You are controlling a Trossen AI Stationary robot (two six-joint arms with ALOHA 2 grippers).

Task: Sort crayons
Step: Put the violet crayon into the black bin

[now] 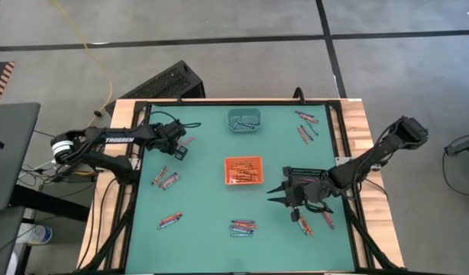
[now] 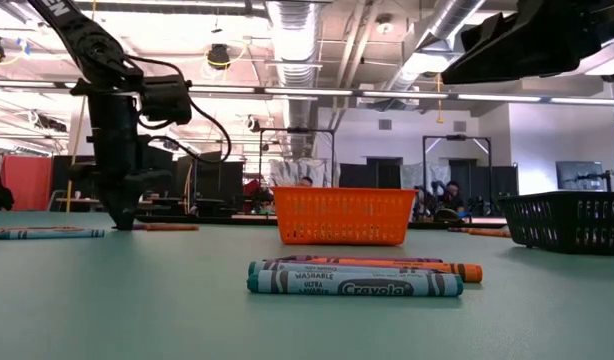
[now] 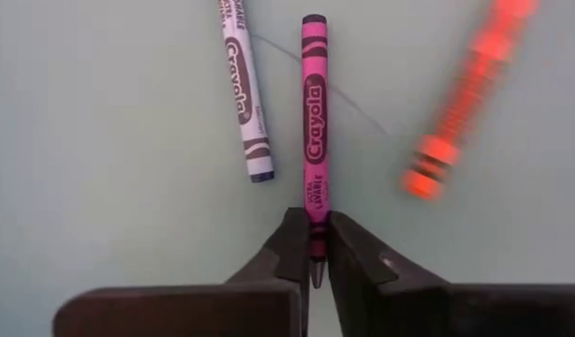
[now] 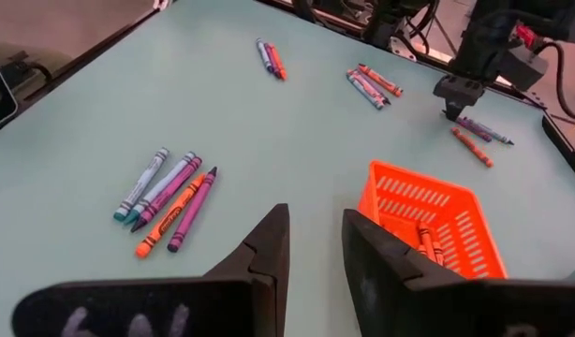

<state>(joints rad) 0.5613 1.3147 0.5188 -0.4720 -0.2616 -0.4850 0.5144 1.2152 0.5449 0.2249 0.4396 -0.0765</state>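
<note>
left gripper (image 3: 313, 245) is down on the mat at the table's left rear, fingers pinched on one end of a pink crayon (image 3: 314, 131). i read its long axis as running straight out from the jaws, in line with them; a purple-white crayon (image 3: 243, 89) lies just beside it, an orange one (image 3: 465, 98) farther off. the orange tray (image 1: 243, 170) sits mid-table. right gripper (image 4: 314, 245) hovers apart near that tray, holding nothing.
</note>
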